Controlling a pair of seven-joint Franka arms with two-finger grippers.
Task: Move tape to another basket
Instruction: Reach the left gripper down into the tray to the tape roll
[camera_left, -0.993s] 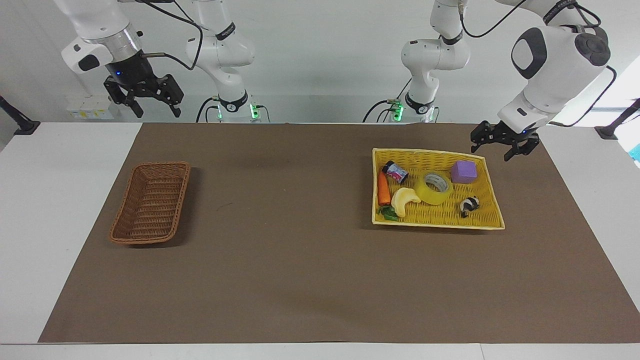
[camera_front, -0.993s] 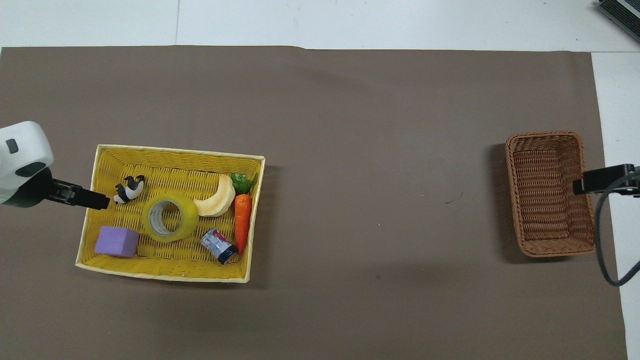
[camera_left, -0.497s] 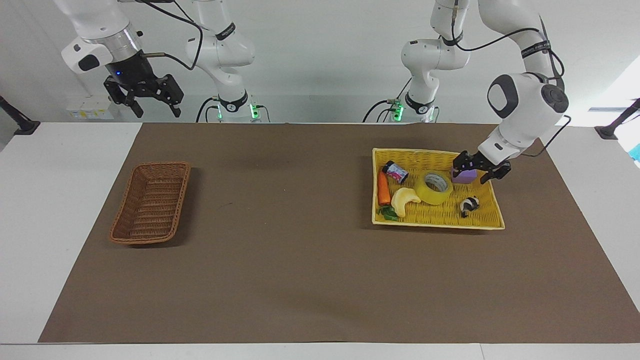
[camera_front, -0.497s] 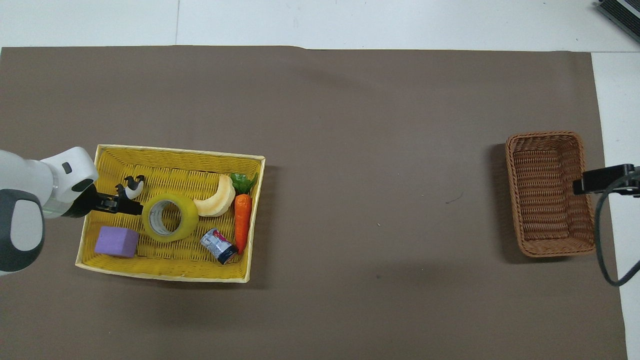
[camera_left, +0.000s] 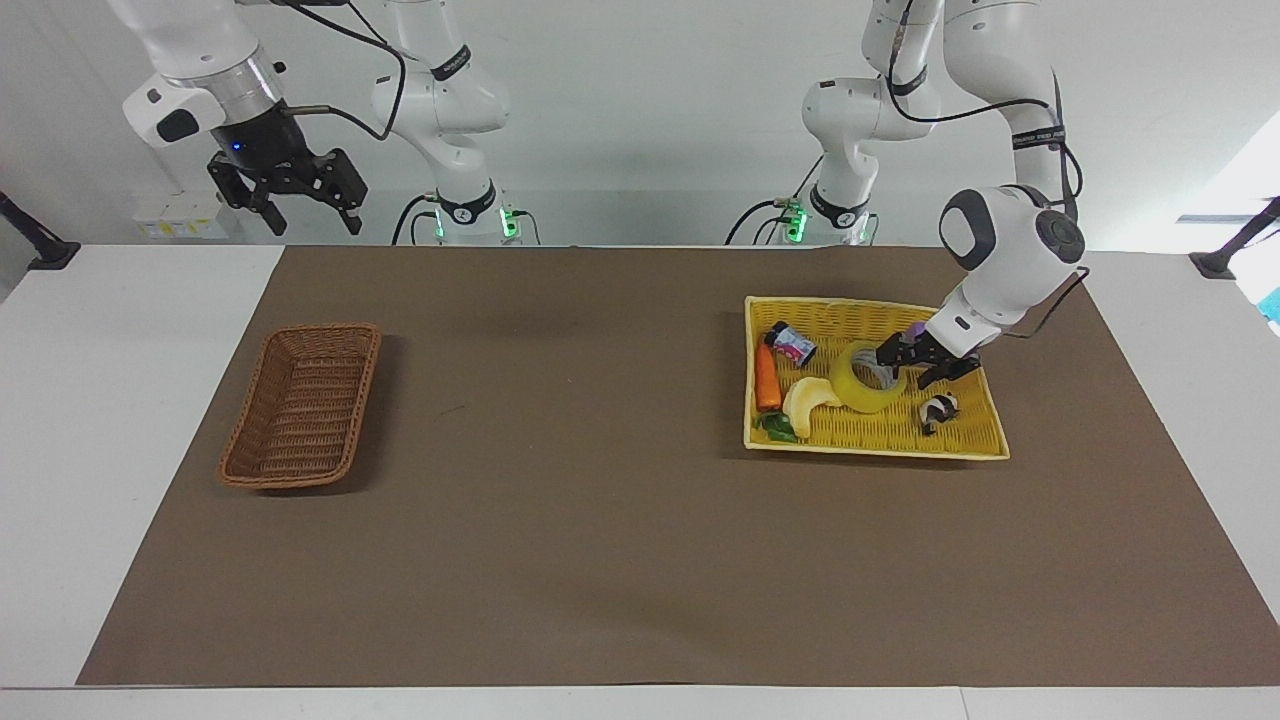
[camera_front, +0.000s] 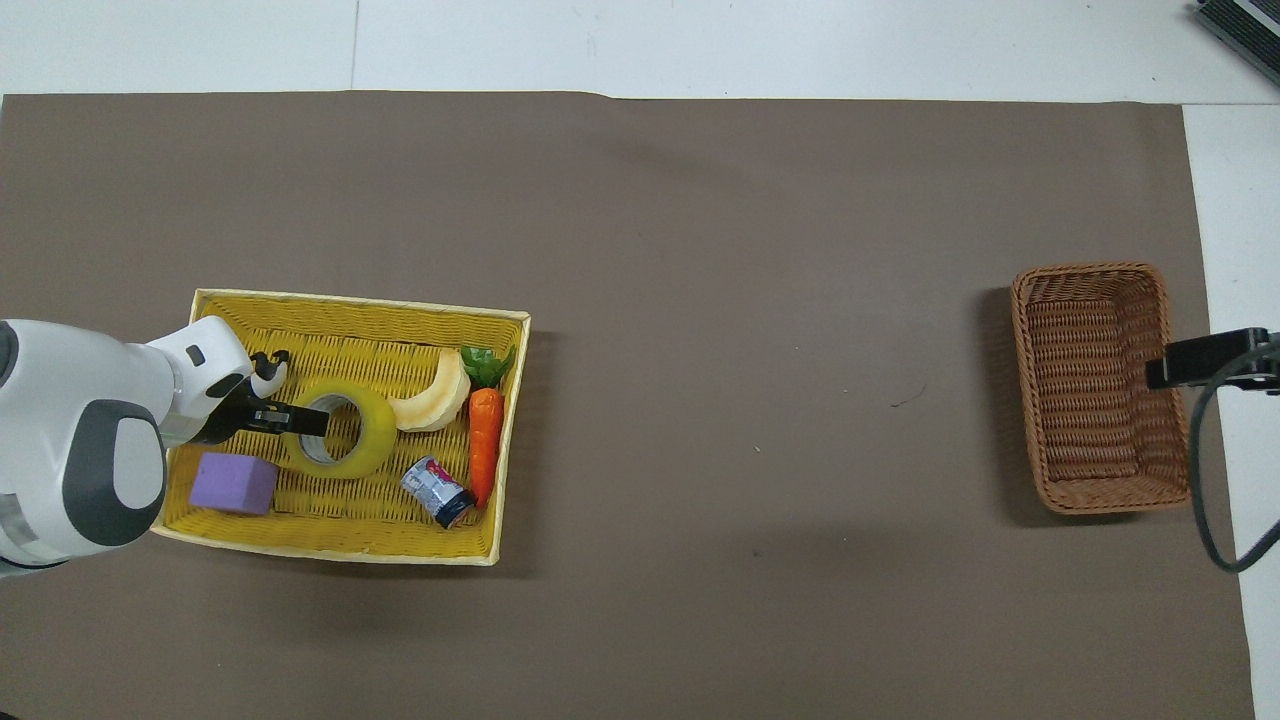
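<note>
the left gripper (camera_left: 912, 364) has come down almost straight and now sits at the tape (camera_left: 862, 385), low in the tray. one finger reaches into the roll's core, the other stands at the outside of its wall. the jaws have been narrowing during this move; whether they already pinch the wall or only bracket it cannot be told from either view. judgement: this is the grasp step, with lift and carry yet to come.

the tape lies flat in the tray, touching the pale curved piece (camera_left: 808, 396), with the panda figure (camera_left: 938, 410) just beside it. the carrot (camera_left: 767, 378) and small can (camera_left: 791, 344) lie on the tray's side toward the basket (camera_left: 303, 404).

the basket sits well apart from the tray, toward the right arm's end of the table. the right gripper (camera_left: 298, 192) waits high above that end, jaws spread (nothing in them).

writing: the can carries a printed label, not legible. no brand readable on the tape.
</note>
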